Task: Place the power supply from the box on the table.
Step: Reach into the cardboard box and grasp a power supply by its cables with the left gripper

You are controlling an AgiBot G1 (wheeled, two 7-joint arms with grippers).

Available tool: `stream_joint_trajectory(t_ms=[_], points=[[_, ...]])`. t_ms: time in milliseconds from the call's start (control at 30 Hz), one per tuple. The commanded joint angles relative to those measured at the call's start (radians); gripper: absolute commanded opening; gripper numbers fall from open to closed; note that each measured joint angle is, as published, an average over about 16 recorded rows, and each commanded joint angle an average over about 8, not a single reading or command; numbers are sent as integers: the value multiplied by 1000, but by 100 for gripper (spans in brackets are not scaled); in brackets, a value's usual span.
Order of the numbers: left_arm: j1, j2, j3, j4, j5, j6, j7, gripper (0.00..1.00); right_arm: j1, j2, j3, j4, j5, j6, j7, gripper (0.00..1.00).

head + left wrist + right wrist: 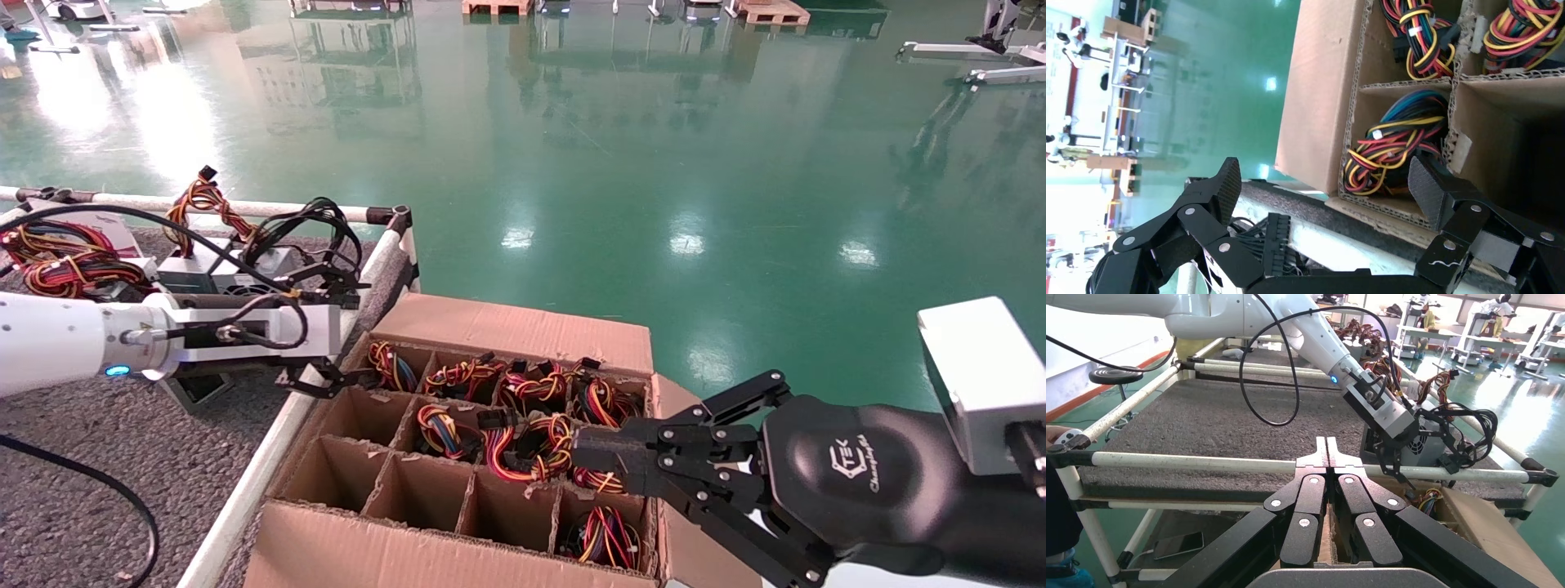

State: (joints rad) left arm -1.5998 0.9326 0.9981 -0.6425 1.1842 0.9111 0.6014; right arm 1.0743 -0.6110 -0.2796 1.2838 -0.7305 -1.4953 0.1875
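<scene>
The box [507,327] stands against the table's [122,441] right rail. Several of its cells hold power supplies, of which only the coloured wire bundles show. My left gripper [368,331] hangs open over the box's far left corner and holds nothing. In the left wrist view, the left gripper [1327,184] has the rail and the box edge between its fingers. One finger [1428,184] sits beside the corner cell's wire bundle [1395,144]. My right gripper [584,449] is shut over the box's right side, and its joined fingertips [1326,447] are empty.
Grey power units with wire bundles [229,269] lie at the table's far end, behind my left arm. A white tube rail [261,465] runs between table and box. The box's cells nearest the table [335,478] hold nothing, except the far corner one. Green floor lies beyond.
</scene>
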Motion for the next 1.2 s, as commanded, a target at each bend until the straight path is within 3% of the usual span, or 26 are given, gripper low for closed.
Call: stream_joint_trajectory(t_ms=[33,1200], points=[[6,2,-4,-1,-4,-7,10,100,0,0,0,0,0,0,0,0],[62,51,-25,52,-28,-79,158,98,0,0,0,0,0,0,0,0]])
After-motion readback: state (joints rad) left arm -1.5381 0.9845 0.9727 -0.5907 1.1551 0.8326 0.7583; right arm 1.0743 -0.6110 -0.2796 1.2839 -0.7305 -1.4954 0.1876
